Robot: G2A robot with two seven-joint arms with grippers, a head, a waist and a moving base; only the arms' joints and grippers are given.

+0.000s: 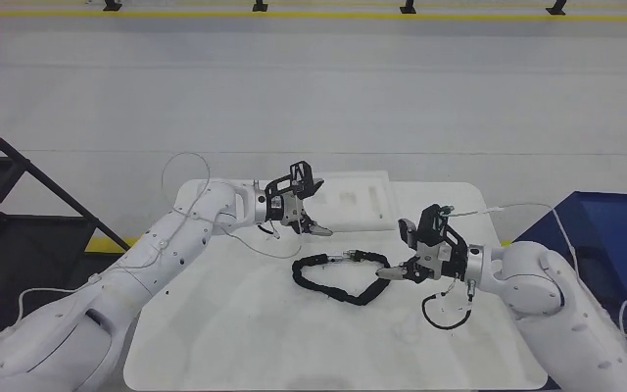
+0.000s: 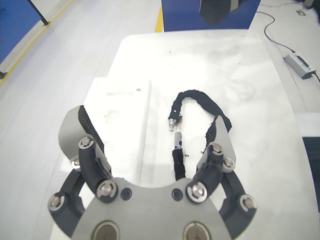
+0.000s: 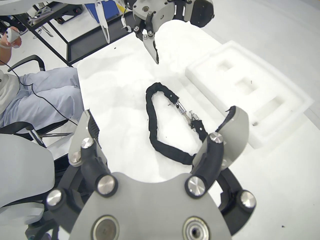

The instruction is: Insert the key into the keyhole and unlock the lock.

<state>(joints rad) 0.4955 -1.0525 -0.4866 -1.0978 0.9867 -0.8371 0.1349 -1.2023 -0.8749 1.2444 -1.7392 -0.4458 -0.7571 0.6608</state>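
Chain lock (image 3: 152,121) on table (image 3: 120,96), near foam tray (image 3: 207,68)

The chain lock (image 3: 151,123) (black-sleeved) vanishes behind a finger of the right tool (image 3: 161,113).

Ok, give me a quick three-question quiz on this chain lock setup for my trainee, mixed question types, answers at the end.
1. True or false: the left gripper is shut on the chain lock.
2. What lies beside the chain lock on the table? A) white foam tray B) metal bowl C) cardboard box
3. Fill in: the right gripper has its fingers ___.
Key: 1 false, it is open and empty; 2 A; 3 open.
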